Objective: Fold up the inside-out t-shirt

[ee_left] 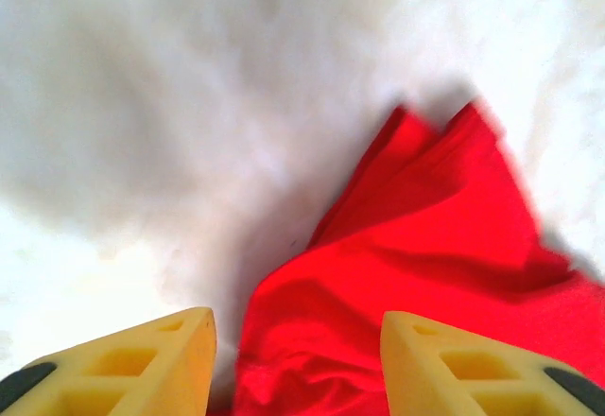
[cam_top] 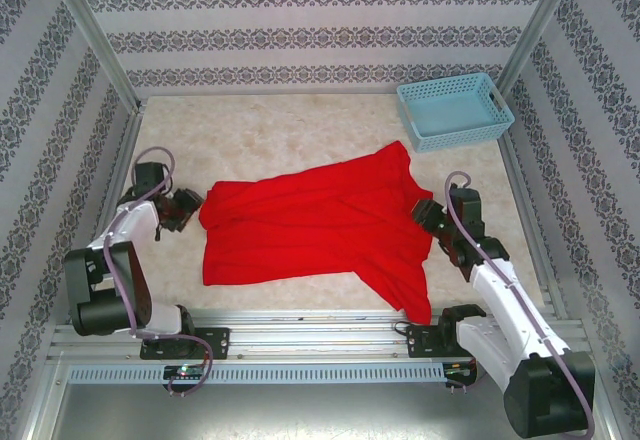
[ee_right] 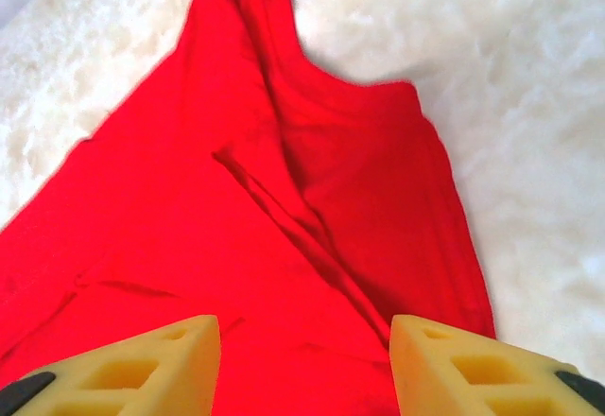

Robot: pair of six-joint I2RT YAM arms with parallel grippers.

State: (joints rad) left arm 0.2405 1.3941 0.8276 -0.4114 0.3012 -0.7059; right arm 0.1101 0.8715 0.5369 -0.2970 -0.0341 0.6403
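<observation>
At the middle of your table, the inside-out t-shirt lies spread and wrinkled. Your left tool sits at its 9 o'clock edge and your right tool at its 3 o'clock edge, both spread wide, gripping nothing. A light blue basket stands near, at 1 o'clock.

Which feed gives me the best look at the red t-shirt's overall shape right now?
Top external: the whole t-shirt lies on the table, its full outline visible. Left wrist catches a bunched edge, blurred; right wrist a close stretch of creased cloth.
</observation>
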